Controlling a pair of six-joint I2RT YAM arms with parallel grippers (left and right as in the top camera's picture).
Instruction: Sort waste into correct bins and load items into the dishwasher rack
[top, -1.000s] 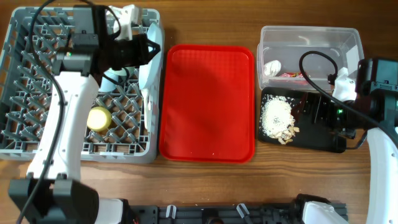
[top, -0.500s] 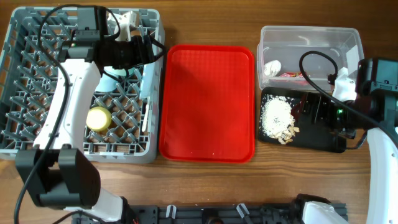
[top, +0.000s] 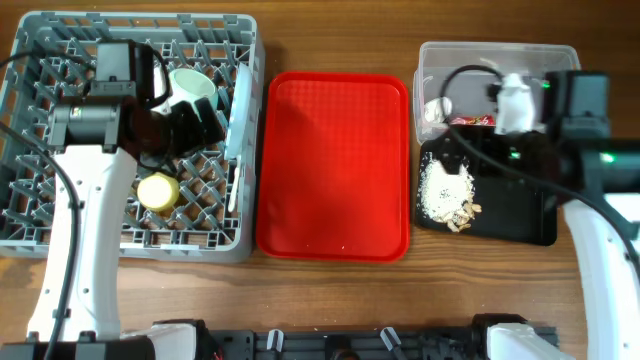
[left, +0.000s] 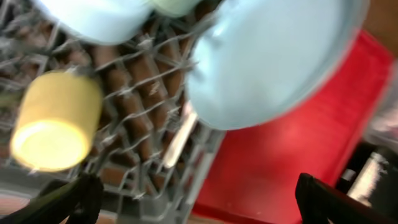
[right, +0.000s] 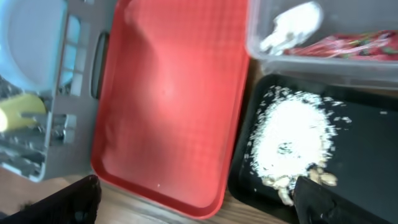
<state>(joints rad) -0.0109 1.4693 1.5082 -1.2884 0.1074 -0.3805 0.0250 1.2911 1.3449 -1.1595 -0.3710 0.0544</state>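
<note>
The grey dishwasher rack (top: 60, 215) (left: 155, 124) holds the pale plate (top: 239, 105) (left: 273, 62) on edge by its right wall. A teal bowl (top: 190, 84) (left: 99, 15), the yellow cup (top: 158, 190) (left: 53, 121) and a white utensil (top: 232, 188) are in there too. My left gripper (top: 205, 118) (left: 199, 205) hangs open just left of the plate, holding nothing. The clear tub (top: 545, 62) (right: 373, 12) contains the white scrap (top: 437, 108) (right: 292, 25) and red wrapper (top: 468, 120) (right: 348, 46). Crumbly food scraps (top: 445, 190) (right: 292, 137) lie in the black tray (top: 510, 225) (right: 367, 149). My right gripper (top: 452, 150) (right: 196, 205) is open above that tray's left end.
The bare red serving tray (top: 335, 165) (right: 174, 93) (left: 280, 168) lies between the rack and the bins. Wooden table shows along the front edge. The right arm's cable loops over the clear tub.
My left gripper opened, let go of the plate and drew back left; the plate now stands alone in the rack. The right arm shifted a little left, staying over the bins.
</note>
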